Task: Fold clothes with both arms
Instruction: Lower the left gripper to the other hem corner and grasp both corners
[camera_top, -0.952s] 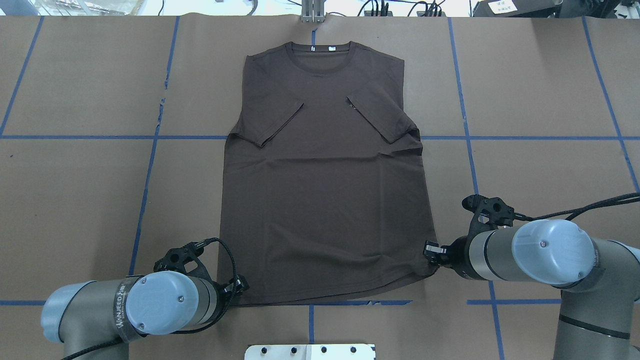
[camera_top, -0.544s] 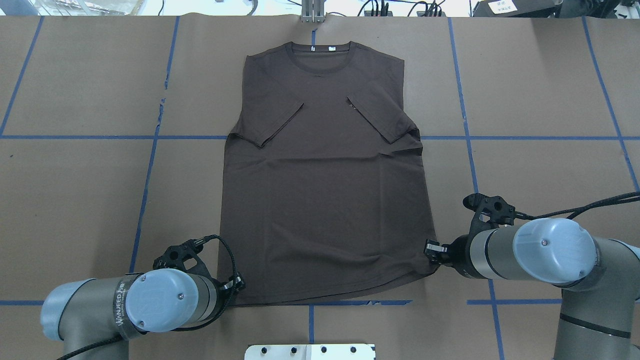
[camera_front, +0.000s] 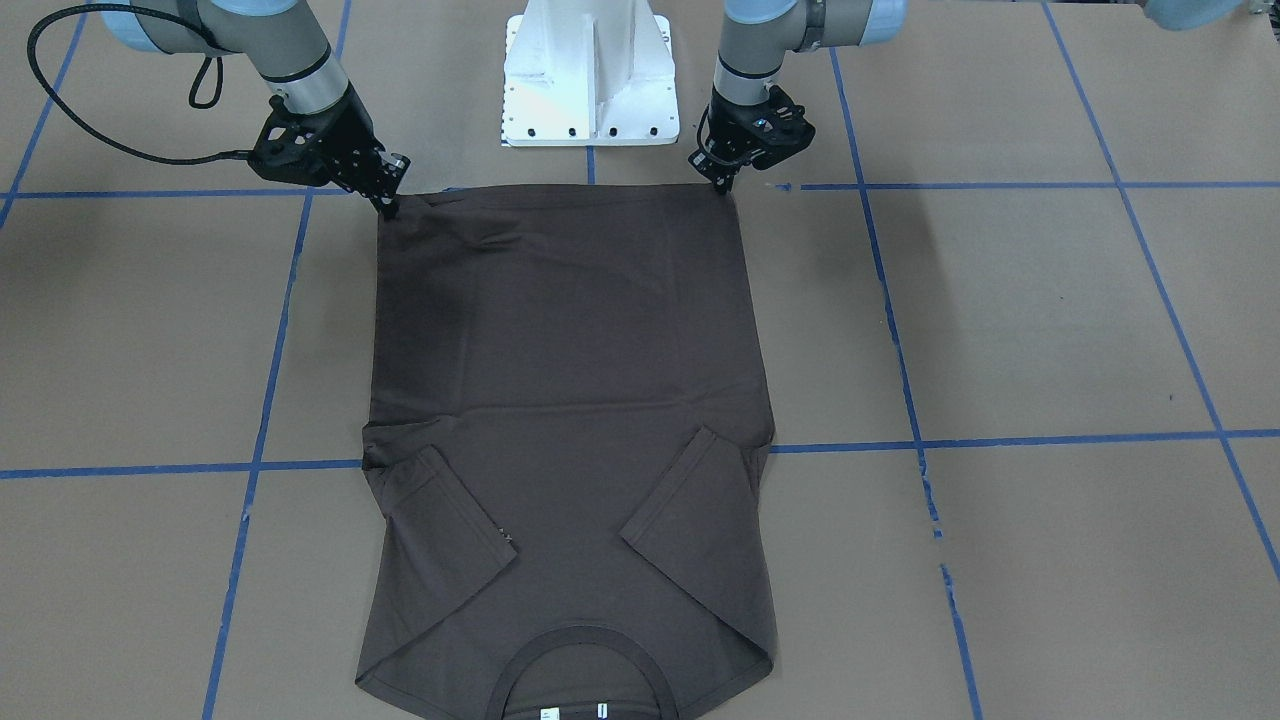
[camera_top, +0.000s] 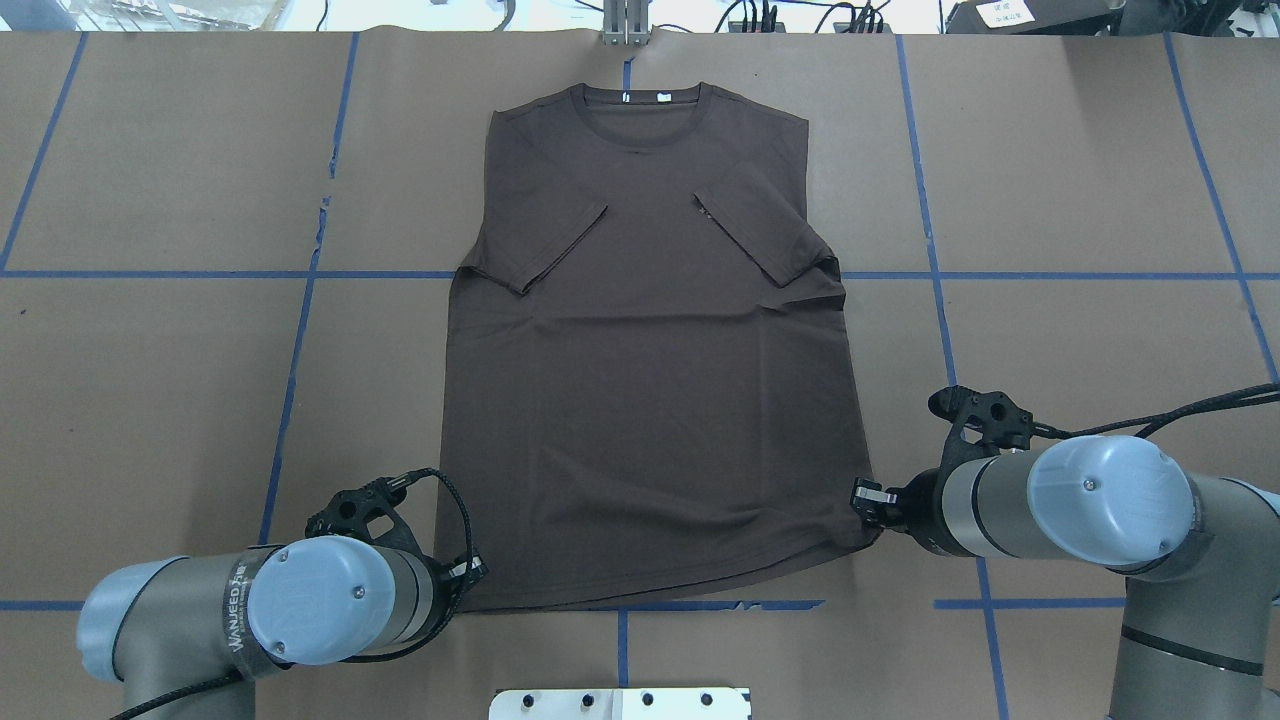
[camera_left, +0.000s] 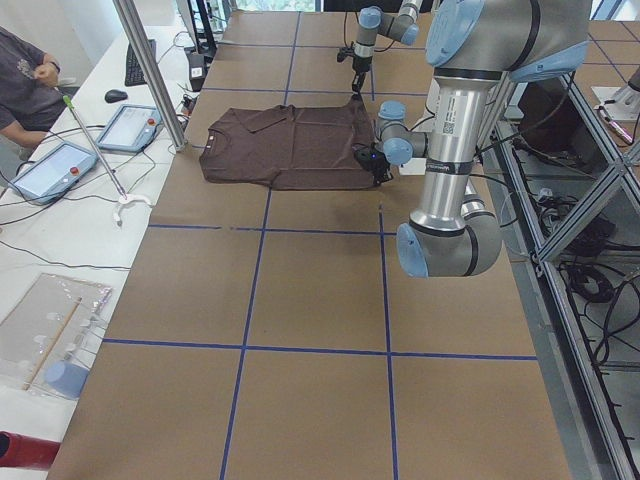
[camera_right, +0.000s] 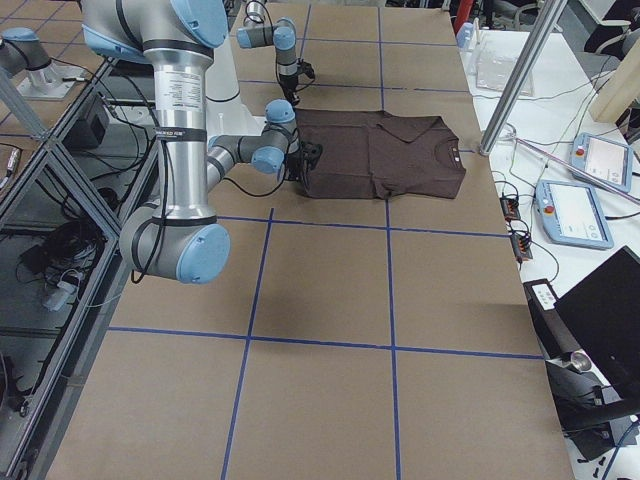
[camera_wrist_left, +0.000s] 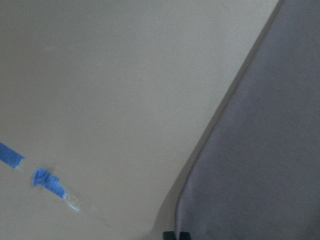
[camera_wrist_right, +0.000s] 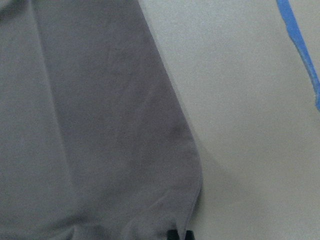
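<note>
Brown-papered table (camera_top: 150, 400) w/ blue tape grid, T-shirt (camera_top: 650, 400) flat at centre, sleeves (camera_top: 545, 245) already folded in, L gripper (camera_front: 722, 186) & R gripper (camera_front: 389, 207) tips together, apparently pinching near hem corners, hem-to-collar fold not yet begun.

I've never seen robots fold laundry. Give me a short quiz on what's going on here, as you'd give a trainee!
1. True or false: the T-shirt lies flat with both sleeves folded inward over its front.
2. Where do the left gripper and right gripper sit? A. on the shoulders. B. at the two bottom hem corners. C. on the sleeves.
3. Fill in: the collar lies at the shirt's end that is ___ from the robot's white base.

Key: 1 true; 2 B; 3 farthest.
</note>
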